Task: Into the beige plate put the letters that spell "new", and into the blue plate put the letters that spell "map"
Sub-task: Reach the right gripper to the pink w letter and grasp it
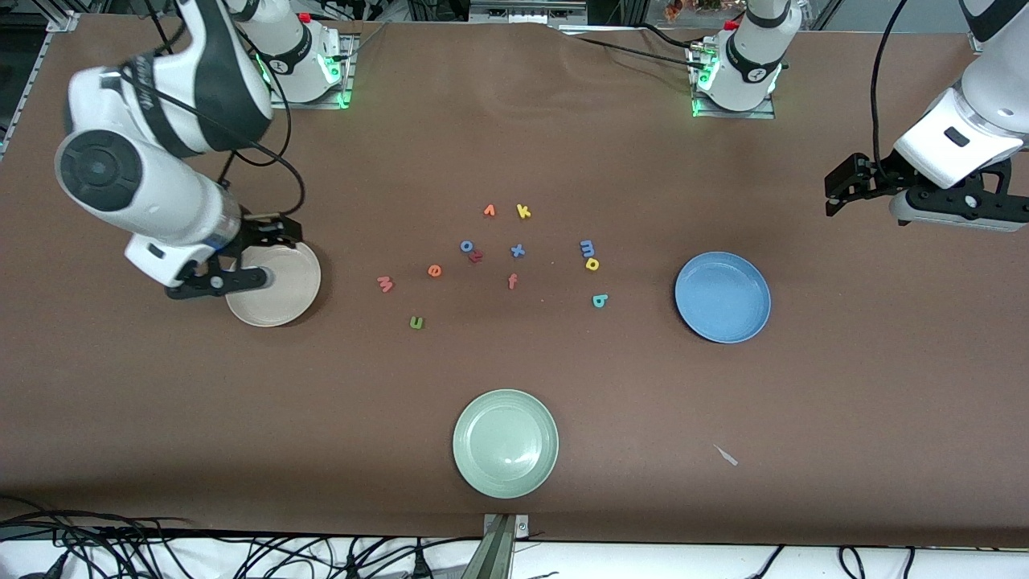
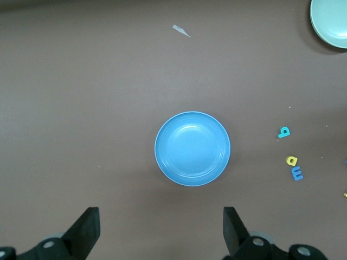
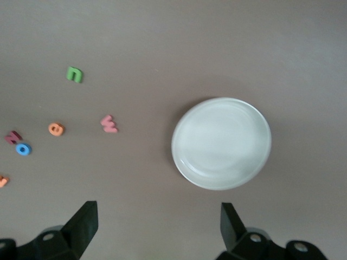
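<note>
The beige plate [image 1: 285,293] [image 3: 221,143] lies toward the right arm's end of the table. My right gripper [image 1: 219,281] [image 3: 157,225] hangs open and empty over its edge. The pink w [image 1: 385,283] [image 3: 109,124], orange e [image 1: 434,270] [image 3: 56,129] and green n [image 1: 416,322] [image 3: 74,73] lie on the table beside that plate. The blue plate [image 1: 722,296] [image 2: 192,149] lies toward the left arm's end. Beside it are the blue m [image 1: 588,247] [image 2: 297,173], yellow a [image 1: 592,264] [image 2: 291,160] and teal p [image 1: 600,301] [image 2: 284,131]. My left gripper [image 1: 953,211] [image 2: 161,227] hangs open and empty above the table past the blue plate.
Mid-table lie an orange v [image 1: 489,211], yellow k [image 1: 523,211], blue o [image 1: 466,246], red z [image 1: 476,256], blue x [image 1: 518,250] and orange f [image 1: 512,281]. A pale green plate [image 1: 505,442] sits nearest the front camera, with a paper scrap [image 1: 726,455] beside it.
</note>
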`<action>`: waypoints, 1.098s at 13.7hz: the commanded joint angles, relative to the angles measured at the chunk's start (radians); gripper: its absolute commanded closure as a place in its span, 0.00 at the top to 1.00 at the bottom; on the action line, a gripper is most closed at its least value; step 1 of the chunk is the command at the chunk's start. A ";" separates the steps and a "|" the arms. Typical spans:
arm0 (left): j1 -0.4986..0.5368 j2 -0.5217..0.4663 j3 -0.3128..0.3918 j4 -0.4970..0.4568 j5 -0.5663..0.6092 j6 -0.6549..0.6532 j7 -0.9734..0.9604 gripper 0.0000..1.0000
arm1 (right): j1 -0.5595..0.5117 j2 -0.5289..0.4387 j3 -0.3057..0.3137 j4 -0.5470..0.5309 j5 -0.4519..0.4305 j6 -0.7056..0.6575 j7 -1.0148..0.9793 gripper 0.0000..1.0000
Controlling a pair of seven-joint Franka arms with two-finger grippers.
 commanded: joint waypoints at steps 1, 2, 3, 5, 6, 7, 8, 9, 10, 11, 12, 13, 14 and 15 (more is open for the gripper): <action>0.007 0.010 -0.005 0.027 -0.026 -0.019 0.026 1.00 | 0.052 0.053 -0.003 -0.004 0.018 0.080 0.007 1.00; 0.007 0.010 -0.005 0.027 -0.026 -0.019 0.026 1.00 | 0.061 0.066 -0.003 -0.020 0.017 0.117 0.007 1.00; 0.007 0.010 -0.005 0.027 -0.026 -0.019 0.026 1.00 | 0.067 0.064 0.000 -0.063 0.017 0.175 0.007 1.00; 0.009 0.010 -0.005 0.027 -0.026 -0.019 0.026 1.00 | 0.070 0.054 0.030 -0.146 0.014 0.267 0.007 1.00; 0.009 0.010 -0.005 0.027 -0.026 -0.019 0.026 1.00 | 0.072 0.046 0.034 -0.183 0.012 0.313 0.007 1.00; 0.009 0.010 -0.005 0.027 -0.026 -0.020 0.027 1.00 | 0.072 0.046 0.044 -0.221 0.009 0.370 0.004 1.00; 0.009 0.010 -0.005 0.027 -0.026 -0.020 0.027 1.00 | 0.072 0.046 0.052 -0.269 0.006 0.442 -0.004 1.00; 0.009 0.010 -0.005 0.027 -0.026 -0.020 0.027 1.00 | 0.073 0.051 0.055 -0.307 0.004 0.505 -0.004 1.00; 0.009 0.010 -0.005 0.027 -0.026 -0.020 0.027 1.00 | 0.075 0.063 0.064 -0.336 0.003 0.554 -0.007 1.00; 0.009 0.010 -0.005 0.027 -0.026 -0.020 0.026 1.00 | 0.075 0.075 0.067 -0.359 0.001 0.594 -0.010 1.00; 0.007 0.010 -0.005 0.027 -0.026 -0.020 0.026 1.00 | 0.076 0.090 0.070 -0.376 0.001 0.631 -0.029 1.00; 0.009 0.010 -0.005 0.027 -0.026 -0.020 0.024 1.00 | 0.078 0.109 0.078 -0.395 0.001 0.671 -0.077 1.00; 0.009 0.010 -0.005 0.027 -0.026 -0.020 0.024 1.00 | 0.078 0.129 0.080 -0.413 0.001 0.723 -0.129 1.00; 0.009 0.010 -0.005 0.027 -0.026 -0.020 0.024 1.00 | 0.076 0.150 0.078 -0.430 0.001 0.776 -0.178 1.00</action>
